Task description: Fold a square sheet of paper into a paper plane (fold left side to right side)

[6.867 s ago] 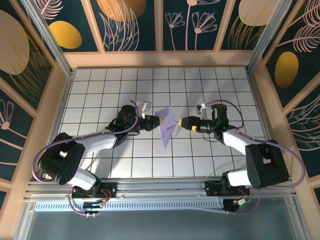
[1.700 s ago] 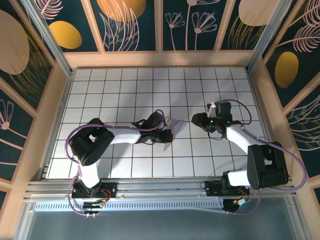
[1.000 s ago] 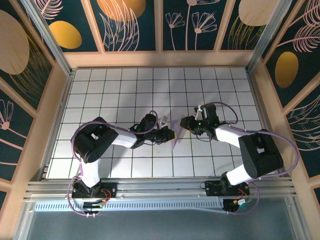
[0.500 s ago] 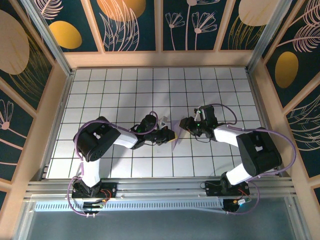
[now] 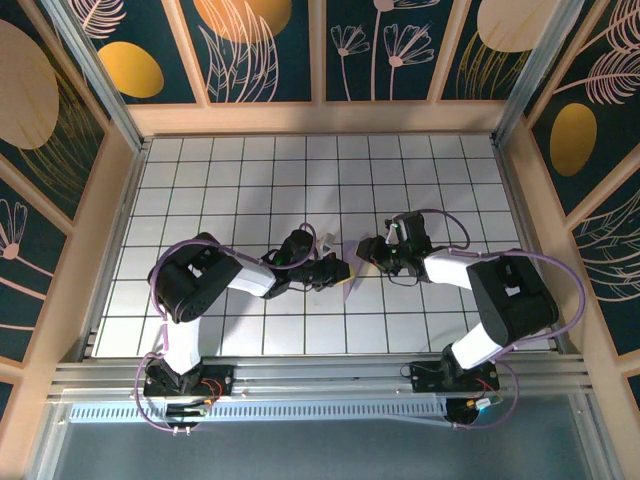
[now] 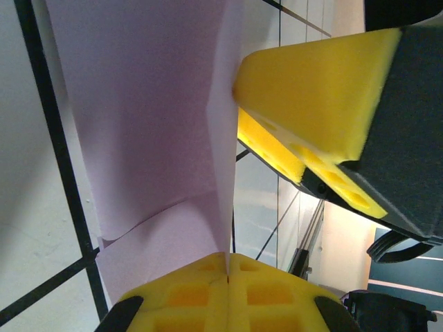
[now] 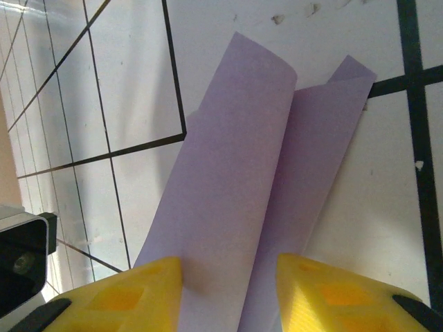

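The square sheet of paper (image 5: pixel 351 276) is near the middle of the tabletop (image 5: pixel 250 170), slightly toward the near edge, between the two tools. It is folded into a narrow strip with loose layers. From above it shows as a thin sliver, so treat it as held on edge rather than lying flat.

The left tool (image 6: pixel 227 278) is closed on the paper, with one paper edge pinched where its yellow pads (image 6: pixel 180 296) meet. The right tool (image 7: pixel 228 277) stands partly wide. Its fingers straddle the strip and two curled layers run between them. It does not appear to clamp anything.

The step in hand is judged to be the left-side-to-right-side fold. The layers are brought together but bow apart, so no sharp crease is set.

For the next move:
1. Use the left pinch as the anchor.
2. Align the free edges before you close the right tool.
3. Bring the strip down to the tabletop to press the crease.

The two tools are just beside each other, and one right finger sits close to the left pads, so move slowly there. Open tabletop lies toward the far, left and right edges. The arm bases occupy the near edge.
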